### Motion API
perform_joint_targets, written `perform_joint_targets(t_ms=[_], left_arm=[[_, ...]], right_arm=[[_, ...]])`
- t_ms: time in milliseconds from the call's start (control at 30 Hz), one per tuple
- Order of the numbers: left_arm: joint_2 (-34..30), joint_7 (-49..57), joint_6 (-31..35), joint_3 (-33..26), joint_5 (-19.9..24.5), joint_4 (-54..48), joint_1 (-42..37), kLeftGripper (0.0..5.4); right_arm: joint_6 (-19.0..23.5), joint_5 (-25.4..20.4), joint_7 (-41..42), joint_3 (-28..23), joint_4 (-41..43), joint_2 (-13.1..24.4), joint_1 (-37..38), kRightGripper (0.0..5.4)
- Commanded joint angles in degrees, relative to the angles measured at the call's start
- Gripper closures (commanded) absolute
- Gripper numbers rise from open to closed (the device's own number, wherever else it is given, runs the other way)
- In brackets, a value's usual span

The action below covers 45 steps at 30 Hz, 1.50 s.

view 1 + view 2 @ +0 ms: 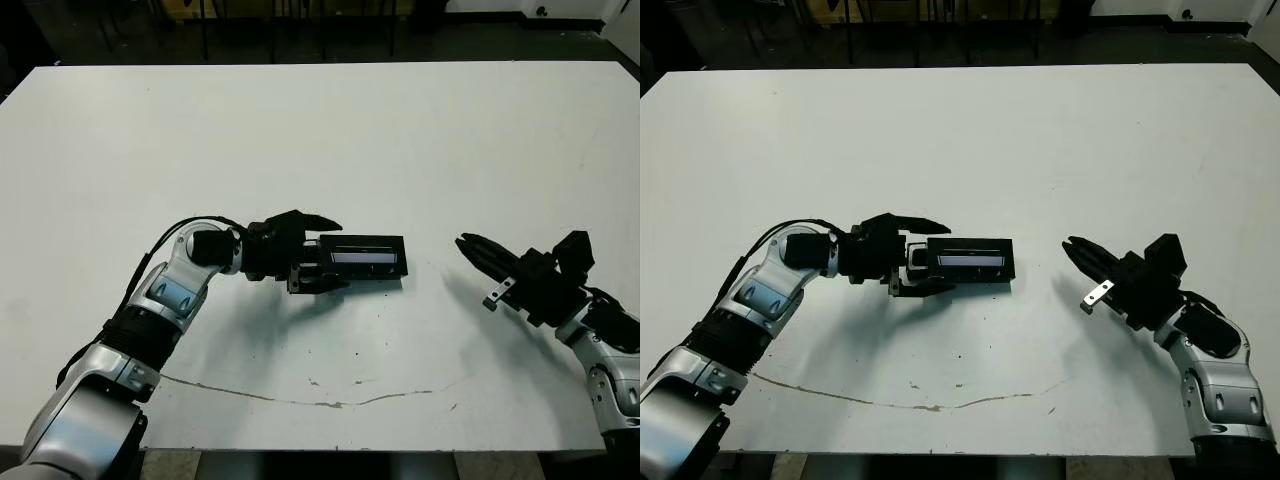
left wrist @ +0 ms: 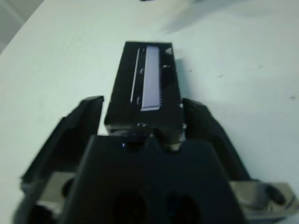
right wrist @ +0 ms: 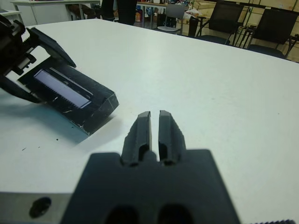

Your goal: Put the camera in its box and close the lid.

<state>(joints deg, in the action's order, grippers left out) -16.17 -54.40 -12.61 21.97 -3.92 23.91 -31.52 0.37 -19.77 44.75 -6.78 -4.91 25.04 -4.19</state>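
Left gripper (image 1: 325, 255) of mine sits at the centre-left of the head view, its fingers spread wide on either side of the near end of the partly closed box (image 1: 366, 277); the lid (image 1: 364, 252), with its pale strip uppermost, lies on top of it. Whether the pads actually touch the sides I cannot tell; in the left wrist view they look just beside them, not clamped. My right gripper (image 1: 478, 252) hangs at the lower right, fingers pressed together on nothing, well apart from the box.

On the white table (image 1: 320, 140) the box lies at the middle of the frame, long axis across the picture; the camera itself is not visible, so I judge it is inside, though I cannot confirm that.

Risks as I judge them: as the lid is not fully seated, drawing my left fingers off could drag it askew; a sideways nudge could slide the whole box across the smooth table; the right arm, swinging in, could knock the far end.
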Motion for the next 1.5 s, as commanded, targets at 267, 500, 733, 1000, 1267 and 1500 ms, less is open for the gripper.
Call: perform_joint_targets(t_ms=[267, 500, 733, 1000, 1267, 1500], left_arm=[[-0.03, 4.22, -1.48, 1.19, -3.67, 2.55, 1.31, 2.7], [0.19, 3.93, -2.39, 0.87, -2.93, 3.1, 1.53, 2.7], [0.21, 2.25, 0.09, -1.43, 1.98, -0.01, 2.98, 2.7], [-1.43, -0.31, 5.01, -8.96, 11.53, -1.12, 3.77, 2.7], [-4.55, -2.19, 8.01, -14.9, 15.51, 1.81, 3.11, 2.7], [-7.35, -6.49, 8.59, -15.17, 14.07, 8.96, -0.95, 2.7]], right_arm=[[-0.04, -0.18, 0.49, -0.01, -1.07, 0.0, 0.18, 5.4], [-0.47, -0.2, 0.73, 0.0, -1.5, -0.04, 0.08, 5.4], [0.92, 0.68, -0.77, 0.25, 0.77, 0.4, 0.78, 5.4], [1.74, 0.74, -1.04, 0.44, 1.36, 0.64, 0.81, 5.4], [6.91, 0.42, -2.85, 0.4, 4.75, 1.21, 1.22, 5.4], [6.61, 0.96, -2.98, 0.57, 5.3, 1.12, 1.17, 5.4]])
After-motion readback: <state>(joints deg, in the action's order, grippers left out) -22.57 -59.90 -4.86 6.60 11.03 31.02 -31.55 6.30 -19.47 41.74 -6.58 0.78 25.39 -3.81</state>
